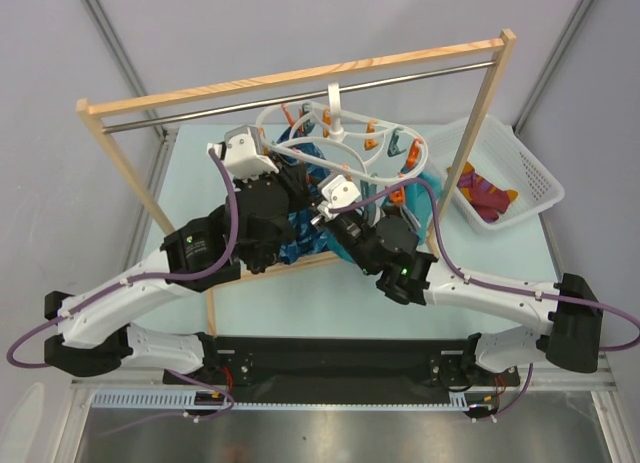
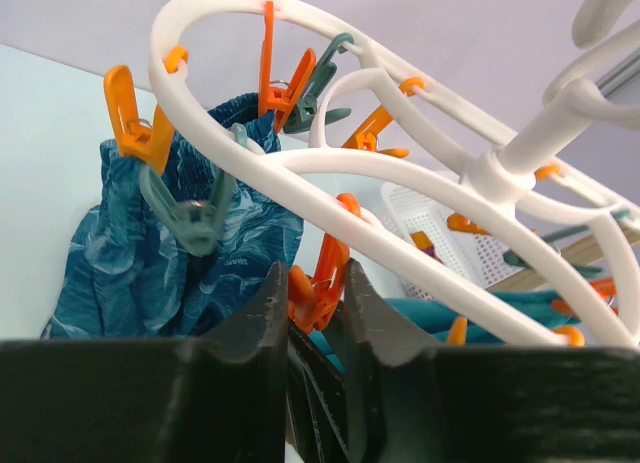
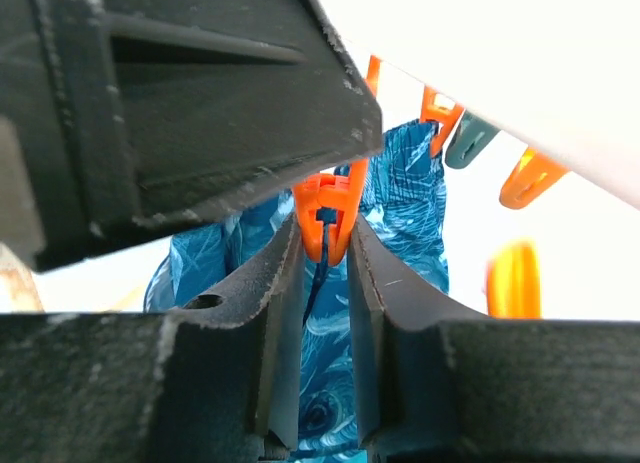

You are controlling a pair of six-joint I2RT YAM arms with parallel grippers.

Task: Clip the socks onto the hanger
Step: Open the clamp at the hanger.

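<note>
The white ring hanger [image 1: 335, 121] hangs by its hook from the metal bar, with orange and grey-teal clips around it. Magenta striped socks [image 1: 487, 195] lie in the white basket [image 1: 530, 168]. The dark brown sock is not in view. My left gripper [image 1: 298, 179] is at the hanger's left side. In the left wrist view it [image 2: 312, 281] is shut on an orange clip [image 2: 322, 283] under the hanger ring [image 2: 400, 198]. My right gripper [image 1: 316, 215] is just below. In its wrist view its fingertips [image 3: 325, 233] press both sides of an orange clip [image 3: 326, 215] that has a dark strand in its mouth.
A blue patterned cloth [image 1: 300, 228] hangs from the hanger's clips behind both grippers [image 2: 150, 253] [image 3: 410, 203]. The wooden-framed rack [image 1: 140, 198] with its metal bar [image 1: 200, 115] stands over the pale green table. The basket sits at the back right.
</note>
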